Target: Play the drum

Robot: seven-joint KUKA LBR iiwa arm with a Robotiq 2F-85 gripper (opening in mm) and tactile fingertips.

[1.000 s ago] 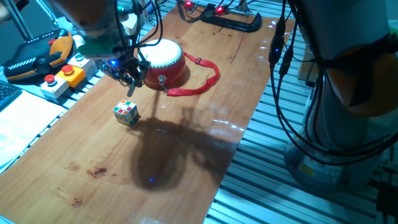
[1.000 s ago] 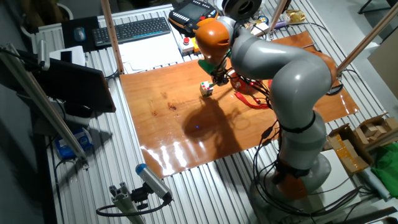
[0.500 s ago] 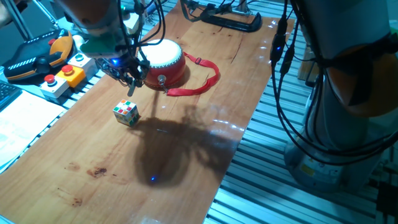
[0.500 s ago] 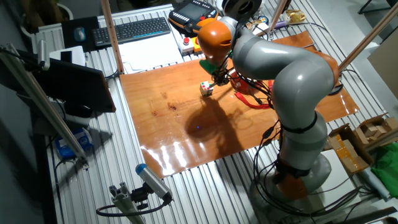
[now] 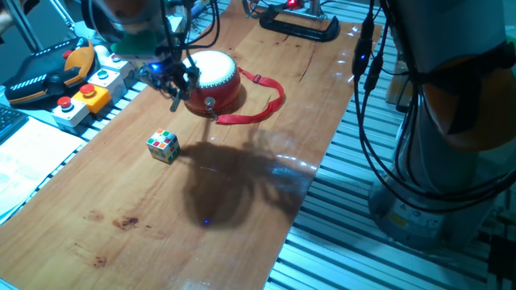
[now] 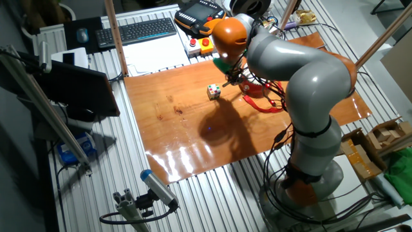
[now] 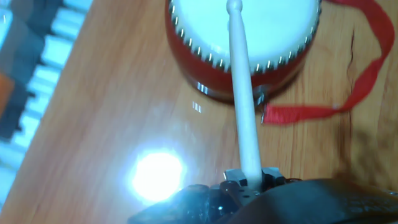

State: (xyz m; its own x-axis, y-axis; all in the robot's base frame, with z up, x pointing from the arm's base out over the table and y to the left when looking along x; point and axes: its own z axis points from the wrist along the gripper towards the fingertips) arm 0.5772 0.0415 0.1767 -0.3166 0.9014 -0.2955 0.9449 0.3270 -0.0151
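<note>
gripper [image 7: 252,177]: clamped on pale wooden drumstick [image 7: 242,99] | small red barrel drum, white skin [image 5: 211,79]: far end of wooden table [image 5: 242,201] | stick's axis points across fingers, tip apparently above skin

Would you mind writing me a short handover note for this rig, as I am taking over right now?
Gripper: shut on a pale wooden drumstick, which points sideways from the hand over the drum.
Drum: upright on the wooden table, white skin up, red strap lying loose beside it. The stick's rounded tip is over the skin in the hand view; I cannot tell whether it touches.
Multicoloured cube: on the table, apart from the drum, not part of the job.
Done: stick in hand, lined up with the drum.
Left: strike the skin; no beat can be confirmed from these pictures.
</note>
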